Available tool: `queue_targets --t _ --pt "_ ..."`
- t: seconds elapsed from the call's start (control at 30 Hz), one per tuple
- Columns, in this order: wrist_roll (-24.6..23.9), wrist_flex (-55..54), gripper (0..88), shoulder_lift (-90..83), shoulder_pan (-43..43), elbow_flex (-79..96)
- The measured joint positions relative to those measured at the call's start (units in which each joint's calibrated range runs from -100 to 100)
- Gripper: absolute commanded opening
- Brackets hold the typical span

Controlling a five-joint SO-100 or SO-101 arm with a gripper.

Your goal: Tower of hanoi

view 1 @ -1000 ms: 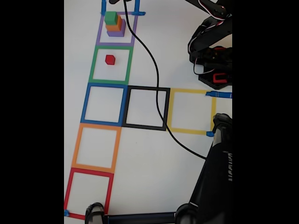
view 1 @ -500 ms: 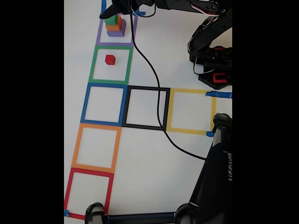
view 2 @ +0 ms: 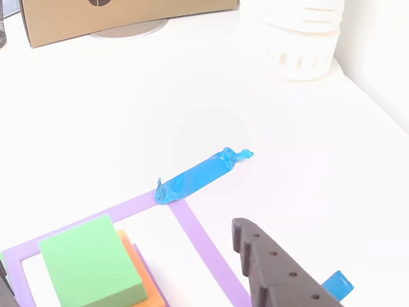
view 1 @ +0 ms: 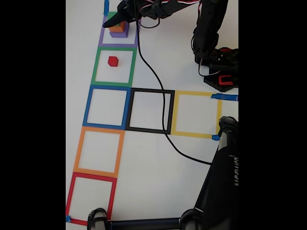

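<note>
Showed, from above in the fixed view, a white counter [view 1: 148, 163] marked with tape square outlines: purple, green, blue, orange and red in a column down the left, black and yellow branching off to the right of the blue one. Carried a three-cube stack inside the purple tape square [view 1: 102, 36] at the top: purple cube [view 1: 121, 34] at the bottom, orange cube [view 1: 116, 28] on it, green cube [view 1: 111, 18] on top and mostly covered by the arm. Kept the red cube [view 1: 112, 61] alone, upright, inside the green tape square [view 1: 96, 67] just below, well apart from the stack.

Reached, as a dark arm, from a base [view 1: 219, 72] at the right edge across to the top left, with the claw [view 1: 116, 20] directly over the stack. Trailed a black cable [view 1: 158, 81] down across the black square.

Looked, in the other view, past one dark studded finger [view 2: 275, 268] on the right towards the green cube [view 2: 89, 268] on the orange cube [view 2: 139, 272]. Left a clear gap of bare counter and purple tape between that finger and the cubes, so spread wide, gripping nothing. Caught a crumpled strip of blue tape [view 2: 199, 175] at the purple outline's corner, a cardboard box [view 2: 128, 19] and a white ribbed container [view 2: 300, 45] at the far edge.
</note>
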Motion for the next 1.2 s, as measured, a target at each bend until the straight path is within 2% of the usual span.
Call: queue_targets --t 0.23,0.63,1.2 --pt "0.0 -7.58 42.6 2.2 -3.74 3.28" --pt "0.0 -14.27 40.3 3.97 -6.44 6.29" --pt "0.0 -16.53 32.7 6.16 -6.32 6.2"
